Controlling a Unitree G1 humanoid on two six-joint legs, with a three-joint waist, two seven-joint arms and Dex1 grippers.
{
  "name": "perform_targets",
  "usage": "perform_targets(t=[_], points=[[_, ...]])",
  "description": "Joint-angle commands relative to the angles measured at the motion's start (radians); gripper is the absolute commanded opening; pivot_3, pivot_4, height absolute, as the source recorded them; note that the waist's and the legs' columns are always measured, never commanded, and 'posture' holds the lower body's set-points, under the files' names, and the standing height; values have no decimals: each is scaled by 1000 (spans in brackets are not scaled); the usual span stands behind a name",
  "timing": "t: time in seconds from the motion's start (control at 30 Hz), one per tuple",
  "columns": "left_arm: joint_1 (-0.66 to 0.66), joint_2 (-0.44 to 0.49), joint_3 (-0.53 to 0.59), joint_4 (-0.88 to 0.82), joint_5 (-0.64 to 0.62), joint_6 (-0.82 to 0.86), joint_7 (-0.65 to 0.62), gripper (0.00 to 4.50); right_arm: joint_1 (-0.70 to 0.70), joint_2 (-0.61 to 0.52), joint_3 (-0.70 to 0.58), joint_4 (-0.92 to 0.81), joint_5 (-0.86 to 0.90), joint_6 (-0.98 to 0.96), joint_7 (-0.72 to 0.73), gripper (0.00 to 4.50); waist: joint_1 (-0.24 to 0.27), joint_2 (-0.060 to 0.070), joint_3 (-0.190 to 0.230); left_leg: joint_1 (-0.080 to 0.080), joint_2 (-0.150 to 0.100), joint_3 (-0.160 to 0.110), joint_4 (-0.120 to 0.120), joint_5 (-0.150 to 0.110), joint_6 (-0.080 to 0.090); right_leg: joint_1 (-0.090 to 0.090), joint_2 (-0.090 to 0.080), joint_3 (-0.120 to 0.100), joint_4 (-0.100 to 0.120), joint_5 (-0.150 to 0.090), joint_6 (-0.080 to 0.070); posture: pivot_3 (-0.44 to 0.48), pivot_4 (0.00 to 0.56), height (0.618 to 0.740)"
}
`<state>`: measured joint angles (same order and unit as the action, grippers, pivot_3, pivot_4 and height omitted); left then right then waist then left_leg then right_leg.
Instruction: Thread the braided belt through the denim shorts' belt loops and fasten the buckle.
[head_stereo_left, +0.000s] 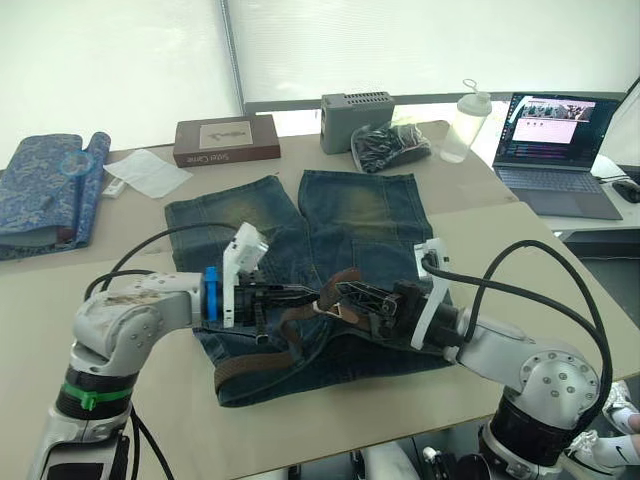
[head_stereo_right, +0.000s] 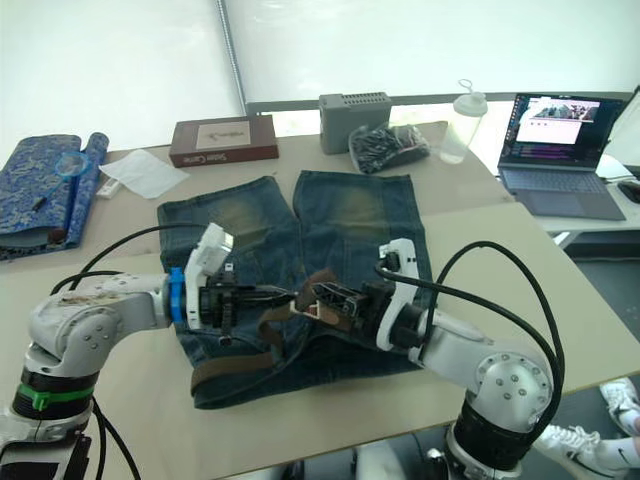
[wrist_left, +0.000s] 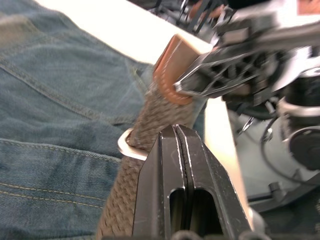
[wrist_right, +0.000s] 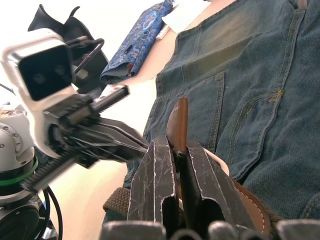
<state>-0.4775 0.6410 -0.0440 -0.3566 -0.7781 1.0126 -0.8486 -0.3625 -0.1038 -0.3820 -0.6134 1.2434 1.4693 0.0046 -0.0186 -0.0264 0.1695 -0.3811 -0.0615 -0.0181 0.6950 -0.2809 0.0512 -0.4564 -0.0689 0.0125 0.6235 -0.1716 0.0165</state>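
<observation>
The denim shorts (head_stereo_left: 350, 215) lie flat on the table, waistband towards me. The braided belt (head_stereo_left: 250, 366) runs along the waistband, and its end rises in a loop at the middle. My right gripper (wrist_right: 176, 145) is shut on the belt's smooth brown leather tip (wrist_right: 177, 120). From the left, my left gripper (wrist_left: 179, 131) is shut, its tips right against the braided strap beside the silver buckle (wrist_left: 129, 148); whether it pinches the strap I cannot tell. The two grippers nearly meet above the waistband (head_stereo_left: 318, 298). The belt loops are too small to make out.
Behind the shorts stand a brown box (head_stereo_left: 226, 140), a grey box (head_stereo_left: 356, 120), a black bag (head_stereo_left: 390, 146) and a clear bottle (head_stereo_left: 467, 125). A laptop (head_stereo_left: 555, 150) is at the far right. A blue patterned rolled cloth (head_stereo_left: 45, 190) and white paper (head_stereo_left: 147, 172) lie at the left.
</observation>
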Motion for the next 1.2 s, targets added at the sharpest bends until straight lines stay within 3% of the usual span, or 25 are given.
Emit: perform_targets(t=[0.03, 0.3, 0.63, 0.83, 1.07, 1.2], points=[[-29, -5, -55, 7, 64, -51, 3, 41, 13, -25, 36, -38, 87, -69, -26, 0, 1, 0, 0, 0, 0, 0, 0, 0, 0, 0, 0, 0, 0, 0, 0, 0, 150, 740], [-36, 45, -201, 45, 217, -94, -25, 41, 48, -146, 117, -63, 195, -203, -40, 0, 2, 0, 0, -1, 0, 1, 0, 0, 1, 0, 0, 0, 0, 0, 0, 0, 150, 740], [37, 73, -172, 53, 240, -135, -67, 41, 23, -293, 130, -40, 299, -408, -57, 0, 4, 0, 0, -1, 1, 1, 0, -1, 1, 0, -1, 0, -1, 0, 1, 0, 150, 740], [42, -7, 32, 63, 89, -88, -28, 41, -25, -364, 118, -1, 384, -517, -77, 0, 6, 0, 0, -2, 2, 1, 1, 0, 1, 0, -6, -1, -1, 0, 1, 0, 150, 740], [61, -35, 63, 54, 85, -114, 3, 41, -33, -416, 143, 5, 436, -588, -57, 0, 6, 0, 0, -3, 2, 2, 1, -1, 2, 0, -6, 0, -1, 0, 1, 0, 150, 740], [57, -40, 172, -13, -168, 19, -45, 41, -45, -476, 189, -6, 389, -567, -34, 0, 6, -1, 1, -3, 3, 2, 2, -1, 2, -1, -6, -1, -1, 0, 1, 0, 150, 740]])
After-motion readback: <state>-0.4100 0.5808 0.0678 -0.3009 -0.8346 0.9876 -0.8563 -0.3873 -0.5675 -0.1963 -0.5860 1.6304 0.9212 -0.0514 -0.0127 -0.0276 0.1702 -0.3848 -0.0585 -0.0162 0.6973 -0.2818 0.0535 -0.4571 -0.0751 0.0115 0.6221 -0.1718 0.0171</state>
